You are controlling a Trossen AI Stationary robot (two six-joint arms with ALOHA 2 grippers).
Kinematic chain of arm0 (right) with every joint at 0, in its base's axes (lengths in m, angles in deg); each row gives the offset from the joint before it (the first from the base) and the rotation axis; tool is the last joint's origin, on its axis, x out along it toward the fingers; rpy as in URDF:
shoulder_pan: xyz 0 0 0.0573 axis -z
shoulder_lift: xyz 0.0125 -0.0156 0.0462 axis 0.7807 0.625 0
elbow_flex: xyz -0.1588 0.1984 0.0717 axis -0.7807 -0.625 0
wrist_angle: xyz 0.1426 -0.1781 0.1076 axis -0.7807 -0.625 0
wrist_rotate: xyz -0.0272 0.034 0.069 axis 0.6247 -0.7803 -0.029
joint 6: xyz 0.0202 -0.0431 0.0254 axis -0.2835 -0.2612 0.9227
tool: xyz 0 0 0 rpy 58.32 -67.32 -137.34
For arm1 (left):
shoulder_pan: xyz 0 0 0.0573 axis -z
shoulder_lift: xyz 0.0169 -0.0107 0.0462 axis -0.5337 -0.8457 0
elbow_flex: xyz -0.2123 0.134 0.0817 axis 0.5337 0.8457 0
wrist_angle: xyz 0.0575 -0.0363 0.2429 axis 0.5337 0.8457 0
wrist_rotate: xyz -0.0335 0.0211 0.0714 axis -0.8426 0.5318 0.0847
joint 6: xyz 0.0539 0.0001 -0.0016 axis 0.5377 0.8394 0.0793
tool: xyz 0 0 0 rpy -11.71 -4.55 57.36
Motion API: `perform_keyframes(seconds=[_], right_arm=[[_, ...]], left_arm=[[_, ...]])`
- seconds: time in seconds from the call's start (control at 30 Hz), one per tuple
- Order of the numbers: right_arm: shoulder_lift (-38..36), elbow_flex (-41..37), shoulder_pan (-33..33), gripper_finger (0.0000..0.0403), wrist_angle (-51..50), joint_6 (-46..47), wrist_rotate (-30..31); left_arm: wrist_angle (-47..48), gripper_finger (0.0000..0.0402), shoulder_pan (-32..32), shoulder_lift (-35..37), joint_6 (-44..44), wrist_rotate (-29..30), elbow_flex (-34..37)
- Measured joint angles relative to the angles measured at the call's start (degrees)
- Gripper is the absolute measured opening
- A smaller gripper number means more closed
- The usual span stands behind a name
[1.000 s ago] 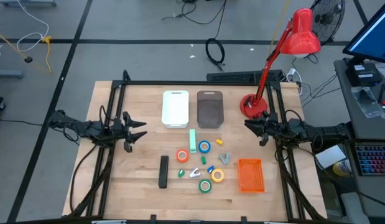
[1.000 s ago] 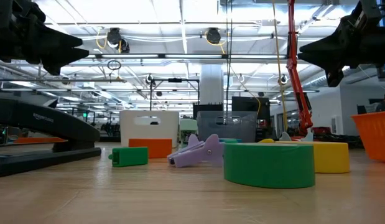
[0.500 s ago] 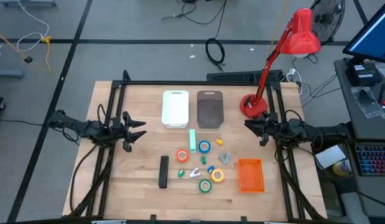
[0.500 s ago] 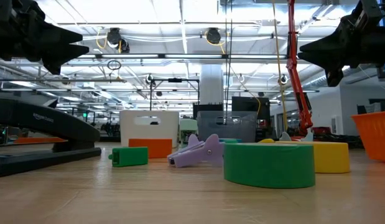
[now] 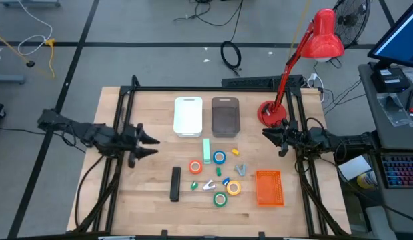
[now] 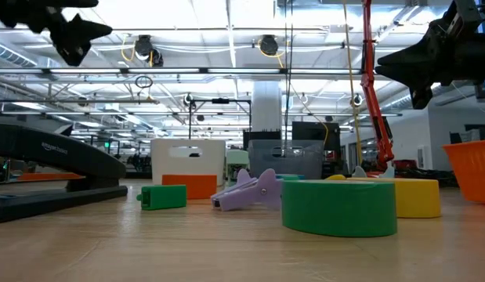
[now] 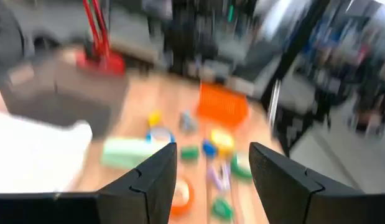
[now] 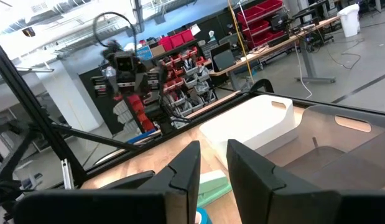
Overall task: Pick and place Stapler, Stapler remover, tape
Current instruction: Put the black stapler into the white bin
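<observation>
The table [image 5: 153, 207] is being viewed from above, with every place here given relative to the white bin [image 5: 188, 117] standing near its far edge. The grey bin [image 5: 225, 117] is being kept just beside the white bin, on the side toward the right arm. The red lamp [image 5: 273, 112] is standing beyond the grey bin on that same side. The orange basket [image 5: 269, 187] is lying well apart from the white bin, nearer the front and toward the right arm.

The left gripper [image 5: 149, 145] is being held above the table, off the white bin's left-arm side and a little nearer the front; its jaws are spread apart and nothing is being gripped. The right gripper [image 5: 268, 135] is being held past the grey bin, near the lamp's base; its fingers [image 8: 180, 171] are set a narrow gap apart with nothing between them.

The stapler [image 5: 175, 183] is lying flat in front of the white bin, well apart from it. The light green block [image 5: 207, 151] is lying just in front of the white bin. The tape is lying in front of that: orange roll [image 5: 195, 167], blue roll [image 5: 219, 158], yellow roll [image 5: 233, 189] and green roll [image 5: 221, 199]. The small purple piece [image 5: 209, 185] among the rolls is possibly the remover; the view is too poor to be sure.
</observation>
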Motion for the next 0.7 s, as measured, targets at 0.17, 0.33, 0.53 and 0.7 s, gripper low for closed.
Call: perform_keyframes(seconds=[0.17,0.33,0.53,0.7], right_arm=[[0.0,0.0,0.0,0.0073,0.0,0.0,0.0],[0.0,0.0,0.0,0.0073,0.0,0.0,0.0],[0.0,0.0,0.0,0.0073,0.0,0.0,0.0],[0.0,0.0,0.0,0.0073,0.0,0.0,0.0]], left_arm=[[7.7,0.0202,0.0,-15.1,-8.0,-4.8,-12.0],[-1.4,0.0202,0.0,-23.9,-11.5,-9.1,-16.9],[-9.6,0.0202,-1.0,-27.7,-14.7,-12.1,-17.1],[5.5,0.0202,-2.7,-28.3,-36.5,-9.6,-17.0]])
